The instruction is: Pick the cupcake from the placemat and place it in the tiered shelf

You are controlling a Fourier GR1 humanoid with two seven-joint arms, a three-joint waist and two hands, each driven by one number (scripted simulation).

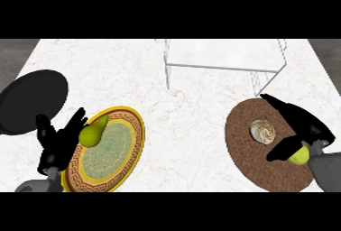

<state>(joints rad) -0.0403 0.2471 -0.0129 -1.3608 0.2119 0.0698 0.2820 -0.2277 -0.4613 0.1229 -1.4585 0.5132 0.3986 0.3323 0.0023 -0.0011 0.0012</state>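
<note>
**A:** Where is the cupcake?

**B:** The small cream-swirled cupcake (262, 131) sits on the round brown woven placemat (250, 153), a little left of the mat's middle, near the surface's front right corner. The mat's lower rim is cut off by the view's edge.

**A:** And the right hand?

**B:** The black right hand (298, 131) hangs over the mat's right side with fingers straight and thumb spread, so it is open. The cupcake lies in the gap between thumb and fingers; whether anything touches it I cannot tell. A yellow-green rounded fruit (300, 156) shows just beside the thumb, partly hidden by the hand and grey forearm; what kind it is I cannot make out.

**A:** The shelf?

**B:** The clear glass tiered shelf (226, 61) stands near the back edge of the white marble surface (186, 117), its front right corner right next to the mat. Its panes are faint and hard to trace.

**A:** The other side?

**B:** The black left hand (58, 140) rests open, fingers up, near the front left corner, overlapping the left rim of a round gold-rimmed green patterned plate (110, 155). A yellow-green pear (92, 133) lies on that plate's upper left, beside the fingers. A black round pan (32, 101) sits at the left edge, partly cut off.
</note>
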